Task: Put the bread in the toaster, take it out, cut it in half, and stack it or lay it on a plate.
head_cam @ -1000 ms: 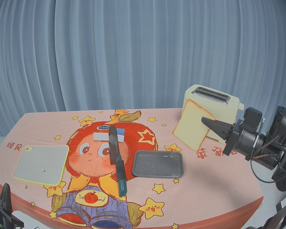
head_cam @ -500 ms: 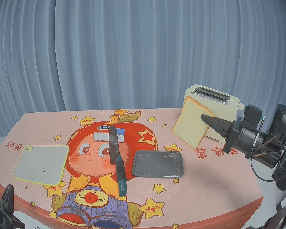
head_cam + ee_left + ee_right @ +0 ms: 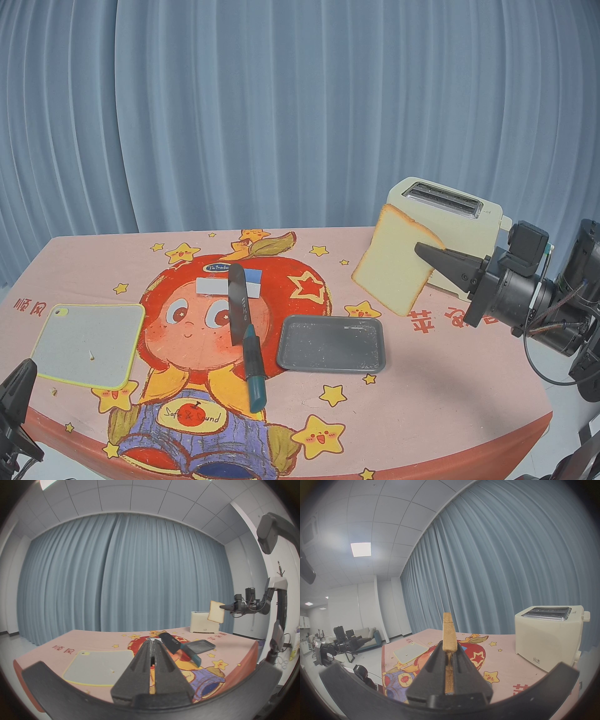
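Bread (image 3: 390, 265) hangs upright, slightly tilted, in right hand (image 3: 420, 249) beside toaster (image 3: 462, 220).

Small print is seen low on the toaster (image 3: 550, 636) side. Red characters are printed on the tablecloth (image 3: 437, 375) just before the toaster and at the cloth edge farthest from it. Lettering is marked along the knife (image 3: 245, 334) blade.

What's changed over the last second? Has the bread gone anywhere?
The right gripper, shut on the bread, has carried it slightly toward the robot's left, away from the toaster. The left gripper, held well above the table near the cutting board, has risen a little. The knife, tray and cutting board have not moved.
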